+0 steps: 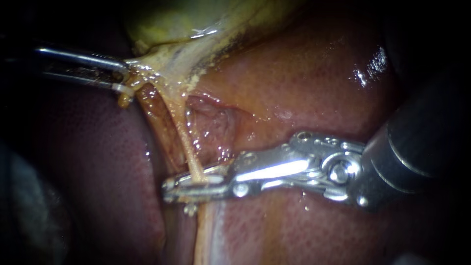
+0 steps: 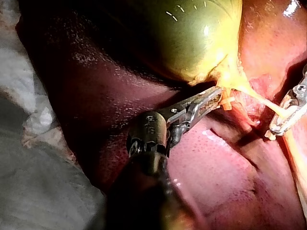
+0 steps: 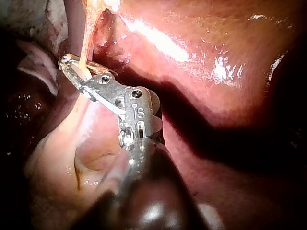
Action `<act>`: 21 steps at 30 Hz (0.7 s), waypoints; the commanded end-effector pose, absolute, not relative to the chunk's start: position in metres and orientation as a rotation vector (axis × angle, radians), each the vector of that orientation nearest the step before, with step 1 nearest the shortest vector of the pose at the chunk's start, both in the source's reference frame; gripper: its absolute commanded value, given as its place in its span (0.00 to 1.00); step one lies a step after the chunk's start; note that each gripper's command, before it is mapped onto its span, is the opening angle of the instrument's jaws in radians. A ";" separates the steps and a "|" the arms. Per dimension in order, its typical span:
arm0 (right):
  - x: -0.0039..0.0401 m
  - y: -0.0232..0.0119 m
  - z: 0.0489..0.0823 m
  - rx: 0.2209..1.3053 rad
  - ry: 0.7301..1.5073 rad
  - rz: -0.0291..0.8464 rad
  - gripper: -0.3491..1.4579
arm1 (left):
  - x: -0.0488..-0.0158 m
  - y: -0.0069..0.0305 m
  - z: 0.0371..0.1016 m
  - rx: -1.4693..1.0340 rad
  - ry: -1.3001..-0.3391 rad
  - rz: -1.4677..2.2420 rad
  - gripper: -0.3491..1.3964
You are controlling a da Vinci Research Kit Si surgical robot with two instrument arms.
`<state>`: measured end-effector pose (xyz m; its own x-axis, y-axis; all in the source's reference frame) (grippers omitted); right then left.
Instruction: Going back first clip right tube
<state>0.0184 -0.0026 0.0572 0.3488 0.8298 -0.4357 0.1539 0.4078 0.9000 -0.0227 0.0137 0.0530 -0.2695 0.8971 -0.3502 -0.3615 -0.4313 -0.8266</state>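
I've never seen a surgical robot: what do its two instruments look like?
The left instrument has a dark round wrist with small screws and a narrow, silvery, toothed tip. The right instrument is shiny silver, built of linked plates with rivets and a long slotted tip, on a black shaft with pale rings. No cables show.

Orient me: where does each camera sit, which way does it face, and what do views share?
Endoscope: close over the tissue, facing liver and gallbladder; left instrument enters from the left, right instrument from the right.
Left wrist: on the left arm, looking along its own shaft toward the gallbladder.
Right wrist: on the right arm, looking along its own shaft toward the tube.
Shared: all three show the right instrument at the tube.
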 end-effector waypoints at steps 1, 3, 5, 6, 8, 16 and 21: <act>0.0184 -0.0025 0.0572 1.086 1.154 0.574 0.00 | -0.0226 0.0137 0.0530 -1.059 -0.786 1.825 0.00; 0.0184 -0.0025 0.0572 1.090 1.151 0.578 0.00 | -0.0226 0.0137 0.0530 -1.059 -0.786 1.826 0.00; 0.0185 -0.0025 0.0573 1.089 1.151 0.580 0.17 | -0.0226 0.0137 0.0530 -1.059 -0.786 1.826 0.00; 0.0187 -0.0024 0.0573 1.088 1.151 0.581 0.23 | -0.0227 0.0137 0.0530 -1.059 -0.786 1.826 0.00; 0.0192 -0.0023 0.0574 1.086 1.152 0.584 0.34 | -0.0227 0.0137 0.0530 -1.059 -0.786 1.826 0.00; 0.0208 -0.0018 0.0580 0.960 1.222 0.545 0.46 | -0.0227 0.0137 0.0530 -1.056 -0.788 1.821 0.00; 0.0213 -0.0004 0.0600 0.815 1.212 0.545 0.47 | -0.0227 0.0137 0.0530 -1.056 -0.788 1.820 0.00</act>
<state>0.0211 0.0000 0.0604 0.2890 0.7378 -0.6100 0.0434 0.6265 0.7783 -0.0227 0.0137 0.0530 -0.2671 0.8997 -0.3453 -0.3638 -0.4260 -0.8284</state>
